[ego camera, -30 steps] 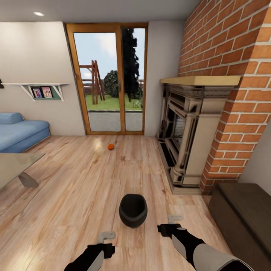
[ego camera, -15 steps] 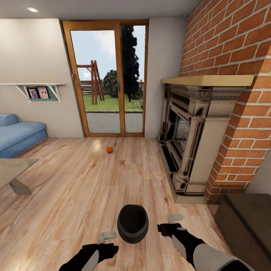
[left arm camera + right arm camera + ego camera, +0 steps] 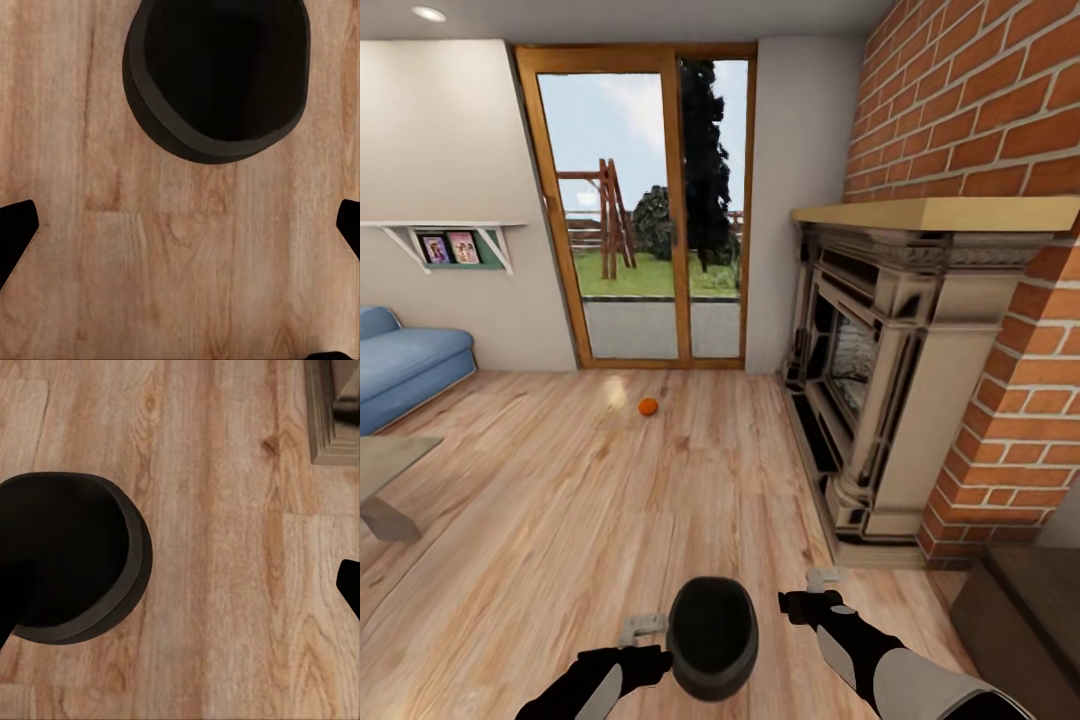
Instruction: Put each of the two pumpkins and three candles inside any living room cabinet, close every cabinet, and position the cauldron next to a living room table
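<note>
The black cauldron (image 3: 710,635) stands mouth-up on the wood floor between my two arms, also seen in the left wrist view (image 3: 217,75) and the right wrist view (image 3: 64,555). My left gripper (image 3: 643,628) hangs open just left of it, over bare floor (image 3: 180,232). My right gripper (image 3: 823,583) is open a little to the cauldron's right (image 3: 180,600). One orange pumpkin (image 3: 648,406) lies on the floor far ahead, near the glass door. The dark-brown cabinet (image 3: 1020,610) sits low at the right edge. The candles are out of view.
An ornate fireplace (image 3: 870,390) under a brick chimney lines the right side. A glass door (image 3: 650,210) closes the far wall. A blue sofa (image 3: 405,360) and a table corner (image 3: 385,470) stand at the left. Open floor lies ahead.
The camera has moved forward, so the whole room has shifted. The cauldron now sits lower in the head view, between the two grippers. Both grippers hold the same pose.
</note>
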Controlling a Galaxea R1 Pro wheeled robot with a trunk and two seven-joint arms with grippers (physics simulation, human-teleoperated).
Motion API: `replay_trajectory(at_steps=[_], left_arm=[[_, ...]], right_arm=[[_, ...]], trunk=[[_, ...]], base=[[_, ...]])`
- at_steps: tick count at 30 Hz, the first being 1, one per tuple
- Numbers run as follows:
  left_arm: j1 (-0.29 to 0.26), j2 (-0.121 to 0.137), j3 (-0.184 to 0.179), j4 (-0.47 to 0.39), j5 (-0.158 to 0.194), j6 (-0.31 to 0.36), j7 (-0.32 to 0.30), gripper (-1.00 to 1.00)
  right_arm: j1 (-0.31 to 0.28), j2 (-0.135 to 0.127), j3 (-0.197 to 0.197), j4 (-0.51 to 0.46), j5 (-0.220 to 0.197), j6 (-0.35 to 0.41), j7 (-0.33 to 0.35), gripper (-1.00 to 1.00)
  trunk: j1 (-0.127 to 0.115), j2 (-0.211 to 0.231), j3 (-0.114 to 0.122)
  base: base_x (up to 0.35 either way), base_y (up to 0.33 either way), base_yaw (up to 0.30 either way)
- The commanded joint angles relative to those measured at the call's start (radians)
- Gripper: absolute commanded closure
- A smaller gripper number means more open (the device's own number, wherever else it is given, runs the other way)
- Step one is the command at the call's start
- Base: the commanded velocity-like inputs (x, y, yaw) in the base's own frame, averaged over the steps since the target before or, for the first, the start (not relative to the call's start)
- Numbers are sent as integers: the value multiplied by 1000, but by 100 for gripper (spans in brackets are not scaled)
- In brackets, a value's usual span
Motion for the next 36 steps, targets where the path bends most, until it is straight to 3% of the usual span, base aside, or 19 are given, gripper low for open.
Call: replay_trajectory(at_steps=[1, 7, 11, 15, 17, 21, 28, 36], left_arm=[[0, 1, -6, -2, 10, 3, 8, -100], [-1, 7, 17, -2, 10, 1, 10, -100], [-7, 15, 109, -2, 7, 1, 15, -100], [-42, 11, 146, 12, 5, 5, 109, -100], [-68, 5, 151, 21, 8, 5, 170, -100], [-86, -4, 154, 22, 7, 5, 194, -100], [-112, -45, 150, 19, -5, 6, 199, -100], [-113, -43, 147, 15, -10, 3, 199, -100]], right_arm=[[-1, 0, 9, 0, -9, -2, -4, -100], [-1, 2, 10, 1, -10, 4, -1, -100], [-1, 13, 10, 6, -16, 16, -10, -100], [-1, 25, 11, 35, -13, 73, -16, -100], [-1, 27, 13, 39, -11, 125, -21, -100], [-1, 31, 13, 15, -13, 219, -59, -100], [-3, 45, 6, -222, -23, 441, -158, -100], [-5, 63, 4, -250, -24, 473, -166, -100]], trunk=[[0, 0, -1], [0, 0, -1], [0, 0, -1], [0, 0, -1], [0, 0, -1], [0, 0, -1], [0, 0, -1], [0, 0, -1]], base=[[287, 0, 0], [120, 0, 0], [14, 0, 0], [2, 0, 0], [0, 0, 0], [0, 0, 0], [0, 0, 0], [6, 1, 0]])
